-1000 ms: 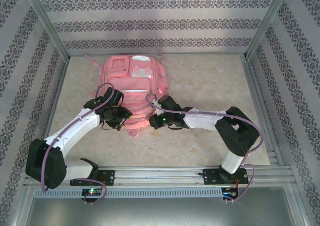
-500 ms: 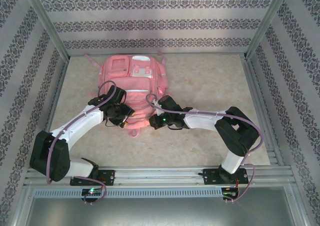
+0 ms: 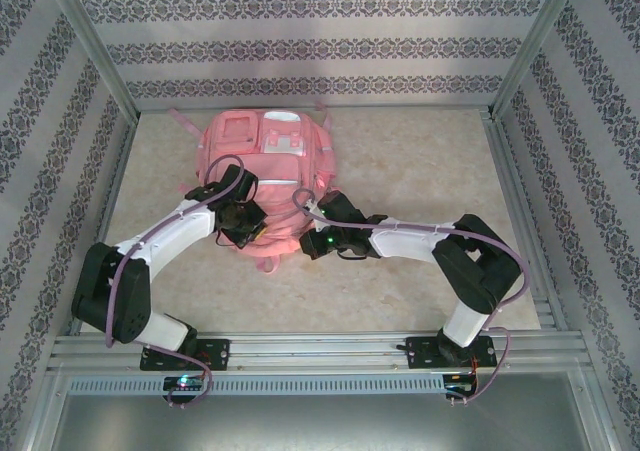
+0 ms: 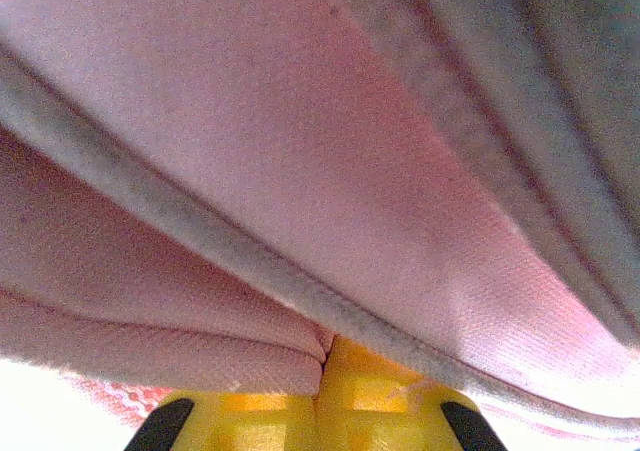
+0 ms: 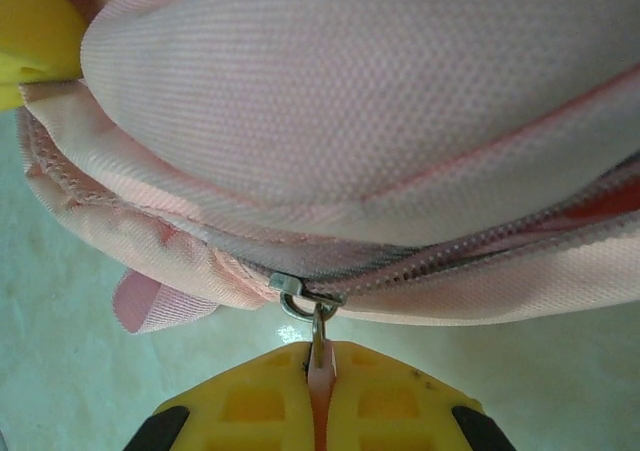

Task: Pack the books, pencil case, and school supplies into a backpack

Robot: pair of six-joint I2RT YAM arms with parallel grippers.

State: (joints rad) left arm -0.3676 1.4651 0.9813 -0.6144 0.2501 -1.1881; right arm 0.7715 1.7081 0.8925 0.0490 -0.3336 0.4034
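A beige table (image 3: 420, 171) is seen from above, and on it, left of centre and toward the far side, the pink backpack (image 3: 265, 146) is laid flat with its front pockets turned up. Its near end is reached by both arms: the left arm (image 3: 160, 246) is stretched in from the near left, and the right arm (image 3: 410, 239) is bent in from the near right. The left gripper (image 3: 250, 228) is set on the bag's near left part; in its wrist view its yellow fingers (image 4: 250, 416) are pressed together, with a fold of the pink cloth pinched between them. The right gripper (image 3: 308, 243) is placed at the bag's near right edge, low over the table; in its wrist view the jaws are clamped on the thin pink zip pull (image 5: 318, 356), which is hung from the metal slider (image 5: 298, 291) of a zip (image 5: 480, 246) run along the bag's edge.
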